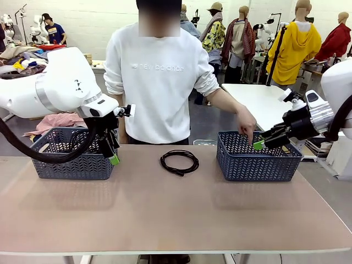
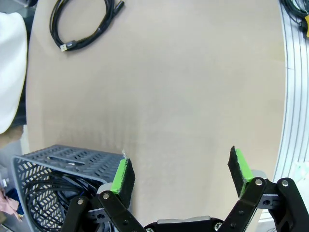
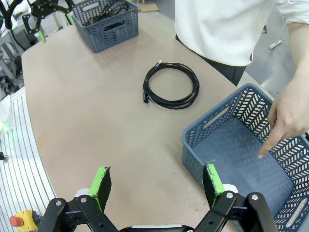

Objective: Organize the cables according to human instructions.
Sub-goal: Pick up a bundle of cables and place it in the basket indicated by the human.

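table middle (image 1: 165, 209): coiled black cable | right basket (image 1: 258, 165): person's hand (image 1: 246, 124) over it

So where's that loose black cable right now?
In the front view the coiled cable lies flat on the table, midway between the two blue baskets, just in front of the person.

Cable: one coiled black loop (image 1: 179, 161) lying on the table (image 1: 176, 214) between two blue baskets
Left basket (image 1: 74, 162): left gripper (image 1: 111, 151) hangs at its right end
Right basket (image 1: 258, 159): person's hand (image 1: 246, 125) points into it; right gripper (image 1: 263, 142) at its rim, jaws apart
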Controlling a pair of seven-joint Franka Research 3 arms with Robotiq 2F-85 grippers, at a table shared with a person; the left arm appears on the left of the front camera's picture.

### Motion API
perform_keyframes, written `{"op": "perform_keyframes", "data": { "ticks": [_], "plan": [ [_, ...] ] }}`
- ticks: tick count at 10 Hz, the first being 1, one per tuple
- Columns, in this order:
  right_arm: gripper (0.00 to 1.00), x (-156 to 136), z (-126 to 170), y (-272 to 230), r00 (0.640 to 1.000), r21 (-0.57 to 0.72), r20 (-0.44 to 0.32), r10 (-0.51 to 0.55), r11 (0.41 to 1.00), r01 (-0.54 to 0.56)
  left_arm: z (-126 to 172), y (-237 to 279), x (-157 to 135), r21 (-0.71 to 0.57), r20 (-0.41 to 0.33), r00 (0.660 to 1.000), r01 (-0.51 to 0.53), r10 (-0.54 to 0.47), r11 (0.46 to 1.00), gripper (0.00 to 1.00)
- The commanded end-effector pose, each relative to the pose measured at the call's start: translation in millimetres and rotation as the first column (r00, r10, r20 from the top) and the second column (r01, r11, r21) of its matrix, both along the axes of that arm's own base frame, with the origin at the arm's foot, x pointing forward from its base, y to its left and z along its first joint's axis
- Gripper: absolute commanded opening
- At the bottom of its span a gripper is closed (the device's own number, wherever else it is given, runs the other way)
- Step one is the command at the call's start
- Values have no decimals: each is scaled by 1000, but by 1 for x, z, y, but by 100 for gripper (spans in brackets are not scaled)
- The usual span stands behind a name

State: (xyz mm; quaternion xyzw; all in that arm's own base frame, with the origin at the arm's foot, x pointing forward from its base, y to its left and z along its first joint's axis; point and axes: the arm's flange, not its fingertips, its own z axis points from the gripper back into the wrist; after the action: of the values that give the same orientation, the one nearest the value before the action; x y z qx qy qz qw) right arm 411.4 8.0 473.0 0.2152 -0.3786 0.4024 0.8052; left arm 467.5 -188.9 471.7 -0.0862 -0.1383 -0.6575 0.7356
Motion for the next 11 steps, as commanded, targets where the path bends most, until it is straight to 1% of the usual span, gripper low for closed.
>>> {"op": "perform_keyframes", "data": {
  "ticks": [1,2,3,4,5,7,10,11],
  "plan": [
    [100,3,-3,1,999,23,31,12,1000,-13,1,2,0,0,2,1000,-1,1,1000,100],
    [100,3,-3,1,999,23,31,12,1000,-13,1,2,0,0,2,1000,-1,1,1000,100],
    [100,0,0,0,1000,0,0,0,1000,0,1,2,0,0,2,1000,-1,1,1000,100],
    [100,8,4,12,1000,-28,-11,2,1000,-2,1,2,0,0,2,1000,-1,1,1000,100],
    [100,18,8,29,999,-51,-31,14,999,-16,1,2,0,0,2,1000,-1,1,1000,100],
    [100,36,7,64,998,-92,-62,20,995,-26,1,2,0,0,2,1000,-1,1,1000,100],
    [100,78,-2,123,993,-184,-118,11,982,-33,1,2,0,0,2,1000,-1,1,1000,100],
    [100,91,-4,141,992,-219,-124,-5,975,-23,1,2,0,0,2,1000,-1,1,1000,100]
  ]
}}
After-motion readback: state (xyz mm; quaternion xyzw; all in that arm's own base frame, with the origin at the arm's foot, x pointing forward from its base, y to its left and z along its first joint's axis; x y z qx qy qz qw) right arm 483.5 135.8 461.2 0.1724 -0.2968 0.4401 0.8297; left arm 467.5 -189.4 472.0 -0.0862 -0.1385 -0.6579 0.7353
